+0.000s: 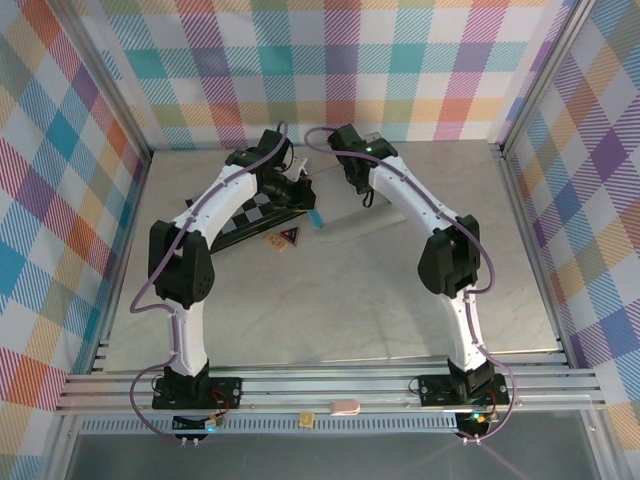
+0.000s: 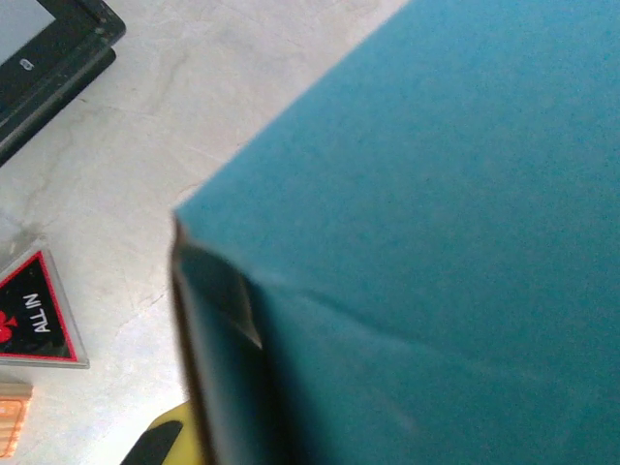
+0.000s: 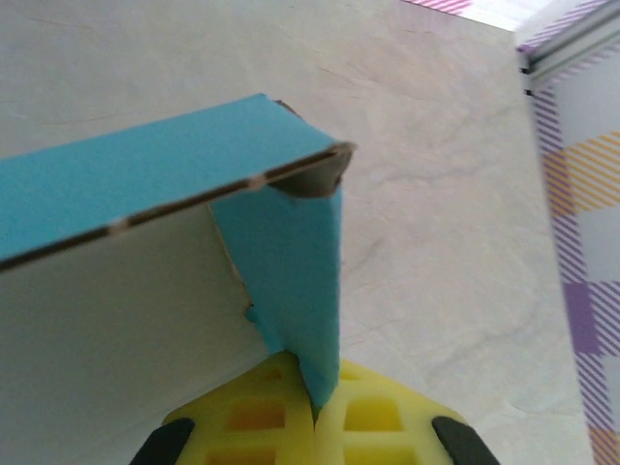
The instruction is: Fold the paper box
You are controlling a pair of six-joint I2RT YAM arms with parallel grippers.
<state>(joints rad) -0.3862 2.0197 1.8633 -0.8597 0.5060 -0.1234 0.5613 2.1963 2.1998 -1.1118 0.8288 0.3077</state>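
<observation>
Flap [image 3: 291, 262] of the paper box [image 3: 126, 184] was pinched in the right claw [image 3: 312, 415], the box's long axis laid leftward from it.

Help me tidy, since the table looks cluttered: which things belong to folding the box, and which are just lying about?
Job:
teal-blue cardboard paper box

Lying about:
black-and-grey checkered board
small dark triangular ALL IN piece

Even, bright overhead light with soft shadows; both wrist views blur close up, perhaps from nearness.
</observation>
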